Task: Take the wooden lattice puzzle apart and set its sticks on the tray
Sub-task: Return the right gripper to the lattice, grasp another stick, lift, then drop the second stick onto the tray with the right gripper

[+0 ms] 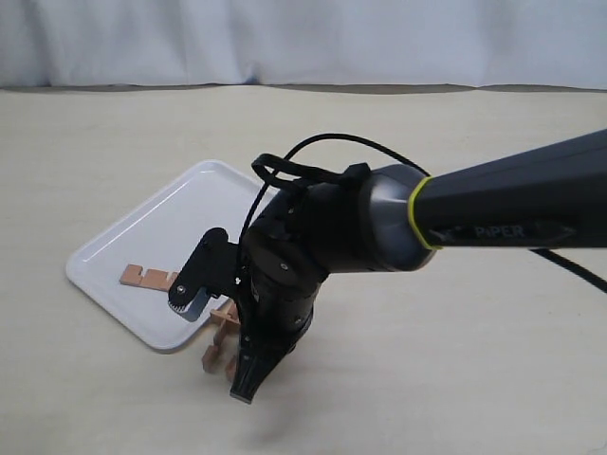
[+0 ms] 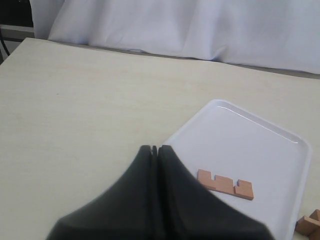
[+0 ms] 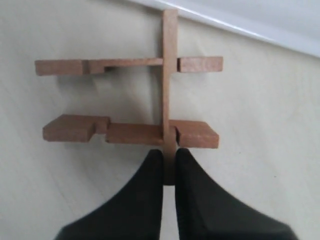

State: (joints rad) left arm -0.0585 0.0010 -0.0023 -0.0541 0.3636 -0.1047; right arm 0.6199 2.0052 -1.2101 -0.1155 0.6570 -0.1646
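The wooden lattice puzzle (image 3: 131, 97) lies on the table just off the tray's near edge, down to two cross sticks and one stick through them. My right gripper (image 3: 169, 162) is shut on the near end of that through stick (image 3: 169, 75). From outside, the right gripper (image 1: 243, 374) comes down beside the puzzle (image 1: 220, 334), partly covering it. One loose notched stick (image 1: 147, 278) lies flat on the white tray (image 1: 180, 213). My left gripper (image 2: 154, 149) is shut and holds nothing, held up well back from the tray (image 2: 265, 145) and that stick (image 2: 225, 183); it does not show in the exterior view.
The right arm (image 1: 474, 213) reaches across from the right, with a black cable (image 1: 341, 142) looping over it. A white curtain (image 1: 303, 38) closes off the table's far edge. A corner of the puzzle (image 2: 310, 223) shows past the tray in the left wrist view.
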